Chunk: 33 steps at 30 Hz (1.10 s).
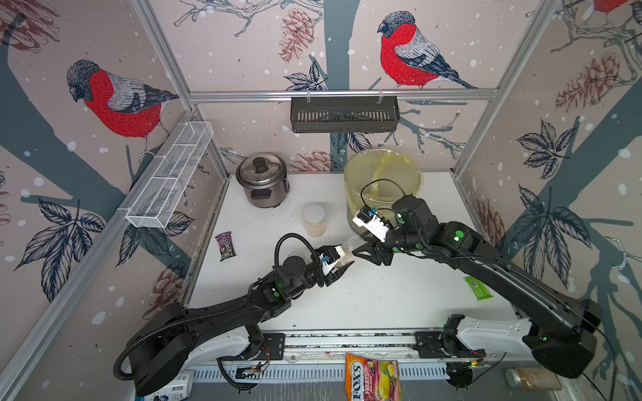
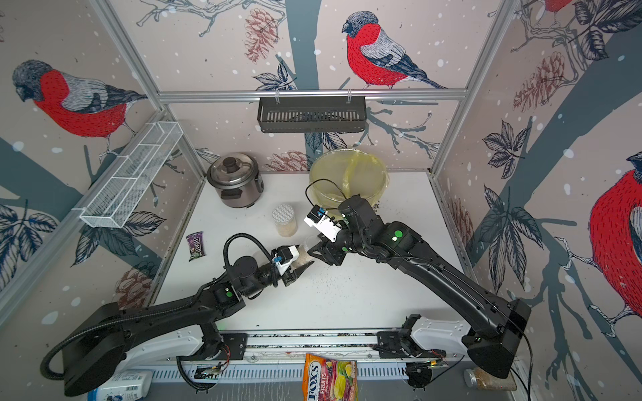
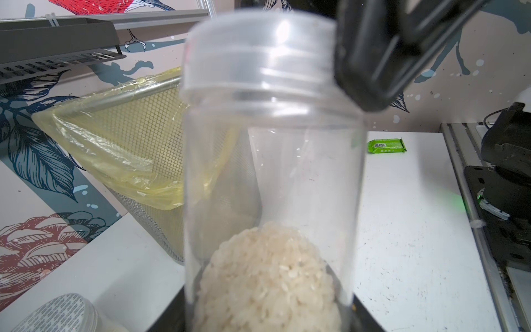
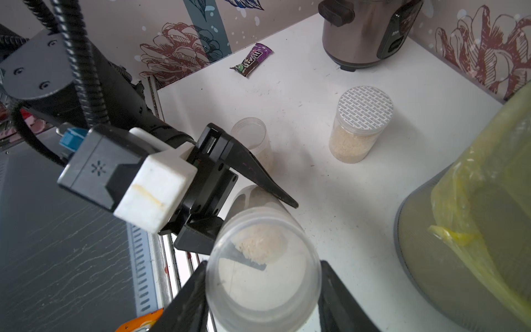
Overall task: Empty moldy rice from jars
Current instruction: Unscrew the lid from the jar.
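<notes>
Lid (image 4: 263, 267) pinched between right fingers (image 4: 342, 304); left fingers (image 4: 253, 172) clamp jar (image 3: 273, 172).

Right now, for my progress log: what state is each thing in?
held jar, roughly upright, in the air, capped, rice at base.
left hand, shut on held jar.
right hand, shut on clear lid.
silver-lidded jar, upright, closed, part full.
third jar, upright; lid unclear.
rice cooker, lid on.
bin, open, lined with yellow bag.
</notes>
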Each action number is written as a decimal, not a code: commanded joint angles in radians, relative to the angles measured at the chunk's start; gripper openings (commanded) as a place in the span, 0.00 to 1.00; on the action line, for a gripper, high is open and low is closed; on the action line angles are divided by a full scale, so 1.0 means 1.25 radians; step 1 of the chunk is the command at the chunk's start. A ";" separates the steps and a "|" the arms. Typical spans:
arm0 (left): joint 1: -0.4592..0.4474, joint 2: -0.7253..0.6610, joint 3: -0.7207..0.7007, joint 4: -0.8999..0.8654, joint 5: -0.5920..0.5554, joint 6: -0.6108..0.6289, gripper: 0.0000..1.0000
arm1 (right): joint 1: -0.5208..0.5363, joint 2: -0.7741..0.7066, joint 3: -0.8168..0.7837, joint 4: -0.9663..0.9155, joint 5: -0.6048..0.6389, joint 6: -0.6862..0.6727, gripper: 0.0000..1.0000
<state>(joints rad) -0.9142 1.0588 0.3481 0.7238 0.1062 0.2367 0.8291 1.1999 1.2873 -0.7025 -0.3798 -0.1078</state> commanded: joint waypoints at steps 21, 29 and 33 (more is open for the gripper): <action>0.002 0.021 0.027 -0.028 0.003 -0.010 0.11 | -0.053 -0.016 -0.016 0.002 -0.079 -0.282 0.44; 0.003 0.024 0.027 -0.028 0.004 -0.011 0.10 | -0.053 -0.004 -0.007 0.009 -0.115 -0.285 0.48; 0.002 0.020 0.024 -0.022 0.002 -0.014 0.10 | -0.050 -0.008 -0.020 0.034 -0.123 -0.273 0.53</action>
<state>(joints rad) -0.9134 1.0863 0.3767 0.6914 0.1276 0.2352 0.7612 1.1969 1.2682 -0.7143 -0.4973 -0.4438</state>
